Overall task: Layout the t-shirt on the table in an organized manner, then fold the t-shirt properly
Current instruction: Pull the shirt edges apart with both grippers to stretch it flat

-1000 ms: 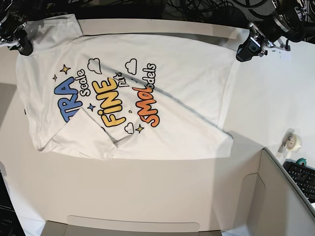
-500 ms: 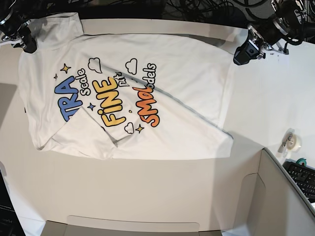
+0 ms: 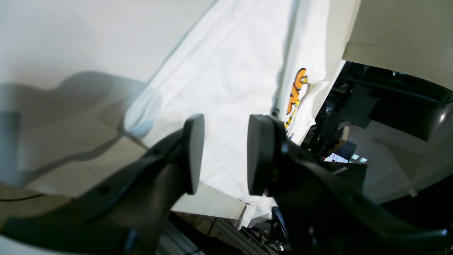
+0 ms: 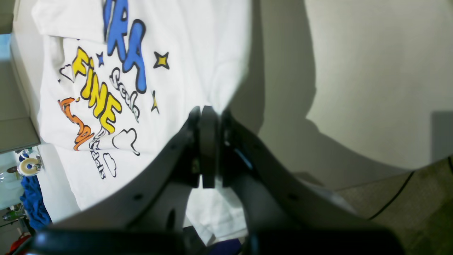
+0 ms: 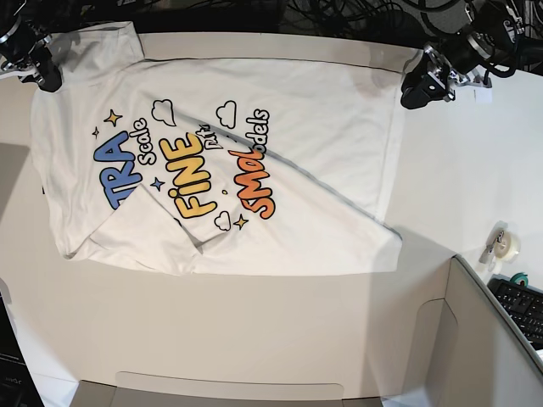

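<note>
The white t-shirt (image 5: 322,144) lies spread print-up on the white table (image 5: 254,314), with a folded flap along its near left edge. At the shirt's far right corner, my left gripper (image 5: 416,89) stands open. In the left wrist view the left gripper (image 3: 224,152) has nothing between its pads, and the t-shirt (image 3: 230,71) lies beyond them. My right gripper (image 5: 42,76) is at the far left corner. In the right wrist view the right gripper (image 4: 208,109) is shut, with the edge of the t-shirt (image 4: 198,42) drawn up to its tips.
A tape roll (image 5: 506,244) and a keyboard (image 5: 522,309) sit at the right. A grey box wall (image 5: 492,339) rises at the near right, and a cardboard flap (image 5: 229,386) lies along the near edge. Dark cables run behind the table's far edge.
My left gripper has opened and let go of the shirt's far right corner, which now lies flat. The right gripper has crept slightly to the right, still shut.
</note>
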Robot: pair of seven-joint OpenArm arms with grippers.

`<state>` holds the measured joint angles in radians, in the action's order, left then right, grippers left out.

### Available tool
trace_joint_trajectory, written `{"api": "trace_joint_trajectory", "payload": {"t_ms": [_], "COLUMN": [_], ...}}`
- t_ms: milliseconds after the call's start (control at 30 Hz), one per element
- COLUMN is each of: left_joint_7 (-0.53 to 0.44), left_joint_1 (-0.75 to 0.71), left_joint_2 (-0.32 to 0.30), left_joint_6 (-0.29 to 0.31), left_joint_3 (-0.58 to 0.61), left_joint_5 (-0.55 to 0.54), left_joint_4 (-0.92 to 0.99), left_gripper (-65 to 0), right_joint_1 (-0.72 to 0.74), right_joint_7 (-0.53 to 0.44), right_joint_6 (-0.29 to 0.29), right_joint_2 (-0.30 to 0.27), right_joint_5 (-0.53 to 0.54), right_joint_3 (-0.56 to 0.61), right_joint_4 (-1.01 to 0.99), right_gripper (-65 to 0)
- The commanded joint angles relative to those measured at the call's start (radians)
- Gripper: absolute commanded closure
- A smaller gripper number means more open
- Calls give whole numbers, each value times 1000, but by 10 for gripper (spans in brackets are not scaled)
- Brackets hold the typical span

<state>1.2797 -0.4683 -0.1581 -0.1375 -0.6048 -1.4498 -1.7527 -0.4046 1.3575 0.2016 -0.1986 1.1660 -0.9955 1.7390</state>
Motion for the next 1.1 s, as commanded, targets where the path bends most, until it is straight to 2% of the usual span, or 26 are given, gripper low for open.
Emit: {"api": "trace_joint_trajectory", "payload": {"t_ms": [0, 167, 267, 400, 533, 833, 1067], "left_joint_7": [25, 27, 28, 12, -39, -54, -56], "left_joint_1": [0, 23, 27, 27, 19, 19, 27], "left_joint_2": [-11, -38, -51, -87, -88, -85, -108], "left_joint_6": [-4, -6, -6, -7, -7, -7, -9], "left_joint_3": [-7, -5, 0, 87, 168, 274, 254], "left_joint_5": [-34, 73, 123, 192, 265, 278, 281], "left_joint_4": [-14, -14, -13, -10, -10, -10, -10], "left_gripper": [-220, -288, -288, -287, -287, -287, -287], "right_joint_1": [-3, -3, -3, -3, -1, 6, 11], "right_joint_7": [-3, -3, -3, -3, -3, -3, -3], "right_joint_6": [2, 2, 2, 2, 2, 2, 2], "right_joint_2": [-20, -20, -19, -20, -20, -19, -19], "right_joint_5": [24, 22, 22, 21, 21, 21, 21], "right_joint_3": [-9, -7, -7, -9, -7, -7, -7], "right_joint_4": [17, 17, 17, 17, 17, 16, 14], "right_gripper": [0, 0, 0, 0, 0, 0, 0]}}
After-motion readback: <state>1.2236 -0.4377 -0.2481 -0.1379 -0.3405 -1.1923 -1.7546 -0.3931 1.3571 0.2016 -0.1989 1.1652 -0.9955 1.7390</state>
